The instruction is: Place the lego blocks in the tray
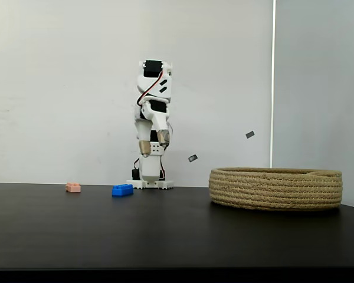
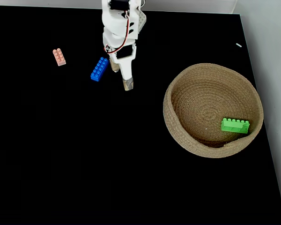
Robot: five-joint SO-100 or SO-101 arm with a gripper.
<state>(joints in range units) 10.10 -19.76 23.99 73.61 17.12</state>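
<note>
The tray (image 2: 177, 135), a low round basket of coiled tan rope, sits on the right of the black table, and from the side the tray (image 1: 275, 188) shows only its wall. A green lego block (image 2: 235, 125) lies inside it near the right wall. A blue block (image 2: 99, 69) (image 1: 123, 190) lies on the table just left of the arm. A pale pink block (image 2: 59, 56) (image 1: 73, 187) lies further left. My gripper (image 2: 122, 77) (image 1: 154, 144) hangs above the table, right of the blue block, open with nothing between its tan-tipped fingers.
The white arm base (image 1: 148, 183) stands at the table's back edge against a white wall. The black table (image 2: 84, 164) has wide bare room in front. Its right edge (image 2: 267, 140) runs just past the tray. A small white scrap (image 2: 238, 45) lies on the table at the right.
</note>
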